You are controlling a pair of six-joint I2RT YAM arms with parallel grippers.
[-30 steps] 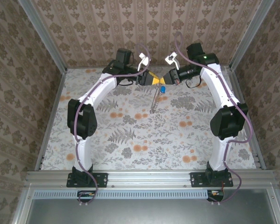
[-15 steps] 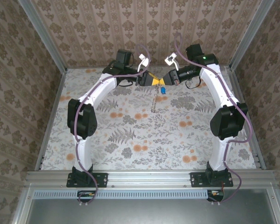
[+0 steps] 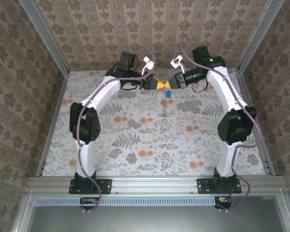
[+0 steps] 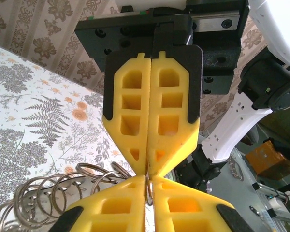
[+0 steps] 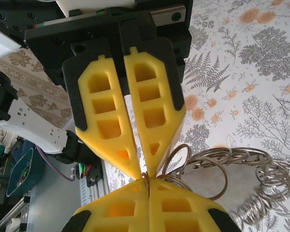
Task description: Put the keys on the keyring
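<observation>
Left hand, yellow fingers nearly closed, nips the thin metal keyring tip to tip with the right hand, which is clamped tight on the same ring. The ring's looped chain dangles toward the floral counter. The tiny blue-headed metal key hangs just below the right hand. The wire is probably light and slippery, so grip the key's plastic head.

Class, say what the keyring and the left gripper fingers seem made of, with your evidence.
The keyring: probably steel wire, polished; silvery loops with bright glints. The left gripper fingers: likely moulded plastic or rubber, matte yellow; hollow pockets, no shine.
</observation>
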